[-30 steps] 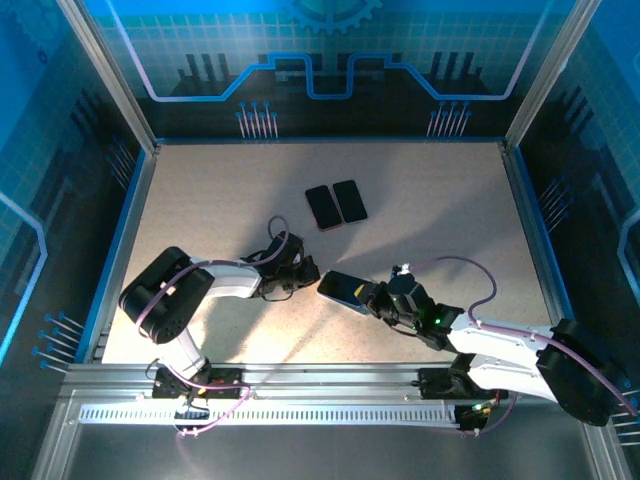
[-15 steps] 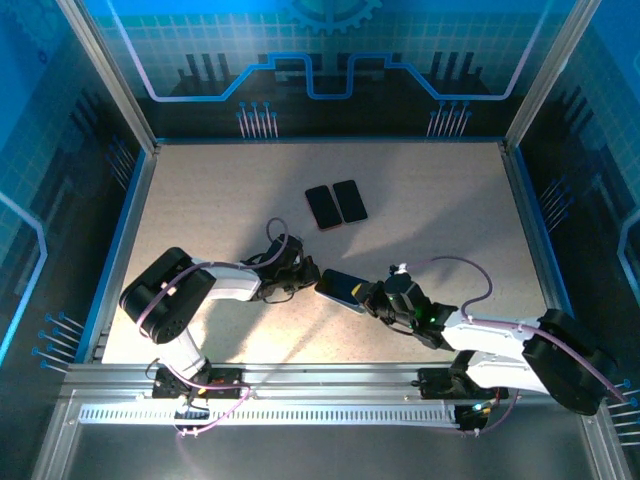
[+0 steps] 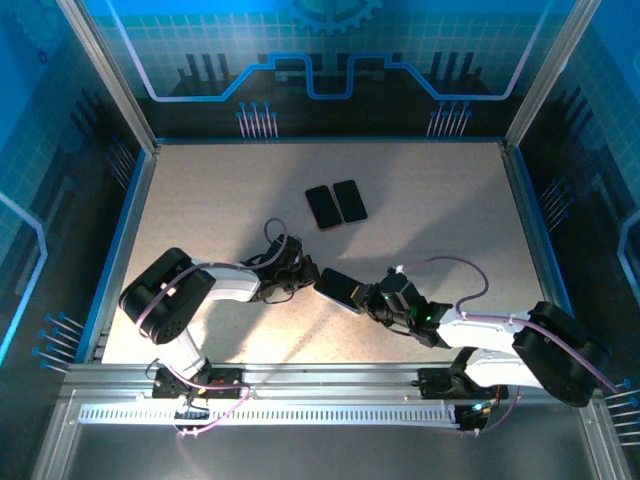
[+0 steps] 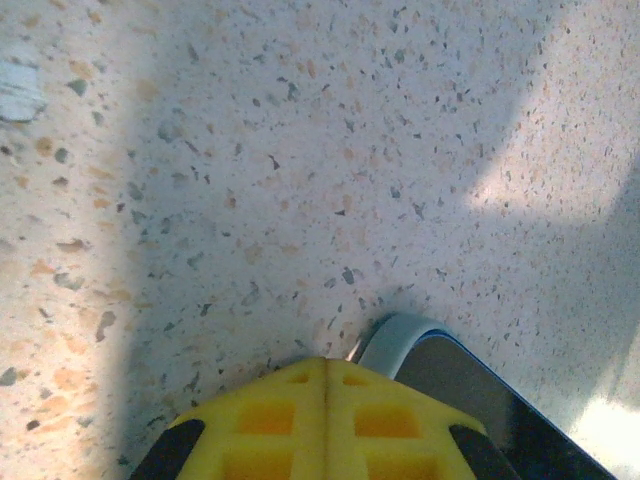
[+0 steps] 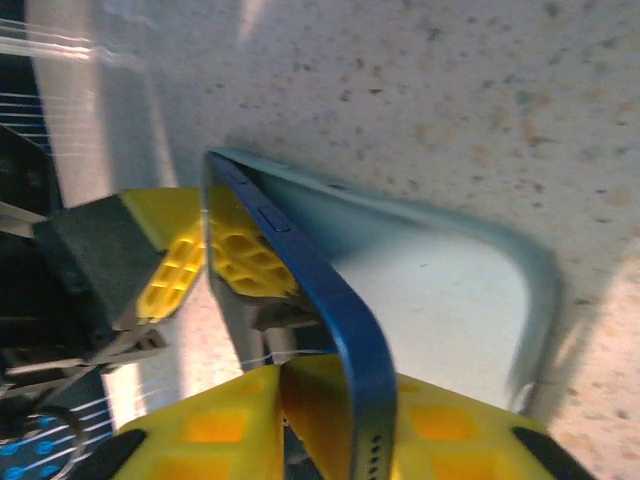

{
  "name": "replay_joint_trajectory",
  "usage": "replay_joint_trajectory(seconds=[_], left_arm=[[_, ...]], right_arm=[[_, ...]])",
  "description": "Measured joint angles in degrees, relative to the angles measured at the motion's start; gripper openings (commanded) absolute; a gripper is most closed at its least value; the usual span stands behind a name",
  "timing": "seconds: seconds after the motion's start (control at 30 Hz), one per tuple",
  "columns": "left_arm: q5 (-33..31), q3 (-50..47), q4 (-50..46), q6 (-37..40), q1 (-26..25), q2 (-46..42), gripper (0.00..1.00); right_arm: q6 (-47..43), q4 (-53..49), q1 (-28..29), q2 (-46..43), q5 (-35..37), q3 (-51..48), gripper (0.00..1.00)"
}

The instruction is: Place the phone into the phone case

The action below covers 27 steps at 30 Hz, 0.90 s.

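My right claw [image 5: 330,412] is opening around the slim dark-blue phone [image 5: 345,335], which tilts on edge over the pale grey-blue soft phone case [image 5: 450,300] lying flat on the speckled table [image 4: 300,150]. At the case's far end, my left claw [image 4: 325,420] touches its end wall, pads nearly together.

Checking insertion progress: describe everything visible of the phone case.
The phone case is a pale grey-blue, soft-looking shell with a raised rim and rounded corners, lying on the speckled table, open side up. The blue phone, between the opening fingers of the right gripper, tilts into it, not yet seated. Fingers of the left gripper touch its far end.
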Motion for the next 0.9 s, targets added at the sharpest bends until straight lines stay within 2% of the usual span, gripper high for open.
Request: replay_joint_trajectory(seconds=[0.07, 0.17, 0.33, 0.9], left_arm=[[-0.2, -0.1, 0.3, 0.0, -0.1, 0.0, 0.00], [-0.2, -0.2, 0.4, 0.0, -0.2, -0.1, 0.00], [-0.2, -0.5, 1.0, 0.0, -0.2, -0.1, 0.00], [0.0, -3.4, 1.9, -0.4, -1.0, -2.4, 0.00]], right_arm=[[-0.7, -3.1, 0.2, -0.1, 0.0, 0.7, 0.47], [-1.9, -6.2, 0.4, -1.4, 0.3, 2.1, 0.60], [-4.2, -12.1, 0.4, -2.3, 0.5, 4.7, 0.74], [-7.8, -23.0, 0.3, 1.6, -0.2, 12.9, 0.90]])
